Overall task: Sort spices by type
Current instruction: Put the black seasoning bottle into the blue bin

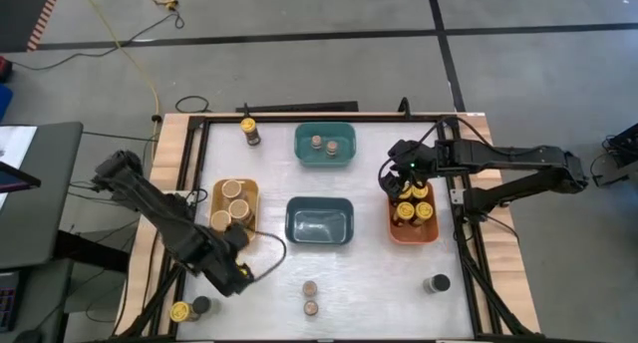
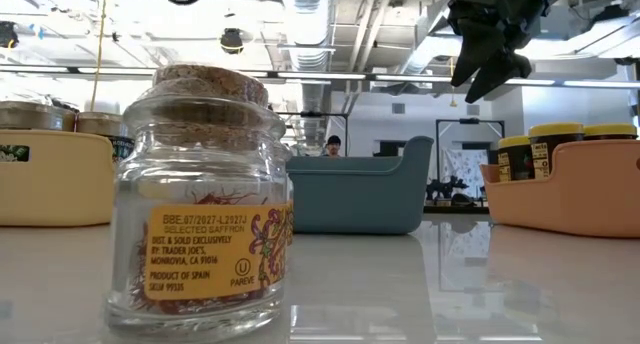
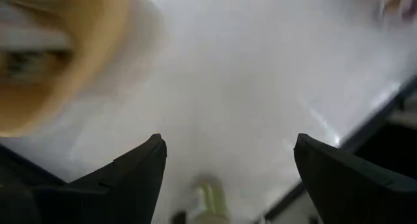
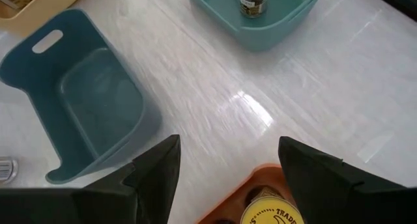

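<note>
Several yellow-lidded jars (image 1: 411,203) stand in the orange bin (image 1: 412,233), and tan-topped jars (image 1: 232,201) in the yellow bin (image 1: 249,188). Two small brown-topped jars (image 1: 324,144) sit in the teal bin (image 1: 324,162). On the table stand two more brown-topped jars (image 1: 310,297), a dark-lidded jar (image 1: 436,283), a yellow-lidded jar (image 1: 180,310) beside a dark one (image 1: 200,305), and a jar (image 1: 249,131) near the far edge. My right gripper (image 1: 396,178) (image 4: 228,152) is open above the orange bin's far left corner. My left gripper (image 1: 237,275) (image 3: 228,152) is open over bare table near the yellow bin.
The dark-blue bin (image 1: 319,223) sits empty at the table's middle. A cork-topped saffron jar (image 2: 200,194) fills the low view's foreground. There is bare tabletop between the bins and along the near edge. A person (image 2: 332,144) shows far off in the room.
</note>
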Controlling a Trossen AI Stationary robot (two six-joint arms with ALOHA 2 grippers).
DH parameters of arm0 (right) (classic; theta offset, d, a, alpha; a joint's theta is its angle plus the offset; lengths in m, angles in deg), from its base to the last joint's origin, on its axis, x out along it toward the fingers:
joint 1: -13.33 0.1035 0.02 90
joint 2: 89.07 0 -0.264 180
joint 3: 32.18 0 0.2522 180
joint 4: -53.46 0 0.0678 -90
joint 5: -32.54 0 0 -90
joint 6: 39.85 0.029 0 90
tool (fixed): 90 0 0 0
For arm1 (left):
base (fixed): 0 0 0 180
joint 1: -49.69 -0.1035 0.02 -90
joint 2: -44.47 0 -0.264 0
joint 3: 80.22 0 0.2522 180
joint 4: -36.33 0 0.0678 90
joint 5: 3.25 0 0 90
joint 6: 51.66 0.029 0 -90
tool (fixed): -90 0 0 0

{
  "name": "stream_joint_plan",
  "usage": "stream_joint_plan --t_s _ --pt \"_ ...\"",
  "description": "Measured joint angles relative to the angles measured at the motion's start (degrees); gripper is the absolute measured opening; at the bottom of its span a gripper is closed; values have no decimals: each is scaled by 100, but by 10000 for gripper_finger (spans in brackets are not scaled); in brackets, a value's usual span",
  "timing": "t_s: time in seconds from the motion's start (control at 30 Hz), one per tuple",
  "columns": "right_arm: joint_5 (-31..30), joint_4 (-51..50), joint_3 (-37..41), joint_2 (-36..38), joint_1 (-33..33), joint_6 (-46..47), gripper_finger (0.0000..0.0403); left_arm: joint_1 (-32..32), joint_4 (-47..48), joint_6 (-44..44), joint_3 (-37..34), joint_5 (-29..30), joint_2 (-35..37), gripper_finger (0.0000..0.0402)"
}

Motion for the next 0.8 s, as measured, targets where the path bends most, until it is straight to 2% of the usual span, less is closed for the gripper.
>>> stream_joint_plan --t_s 0.17,0.27,0.5,0.8 --pt "0 1 0 0 0 -37 286 215 -267 -28 2 -891 -569 321" --pt "0 1 0 0 0 -44 286 390 -269 -146 2 -1229 -818 321" --pt "0 4 0 0 0 -44 286 970 -511 -786 2 -1325 -939 320" --pt "0 10 0 0 0 -44 285 1548 -253 -1630 2 -1209 -939 320"
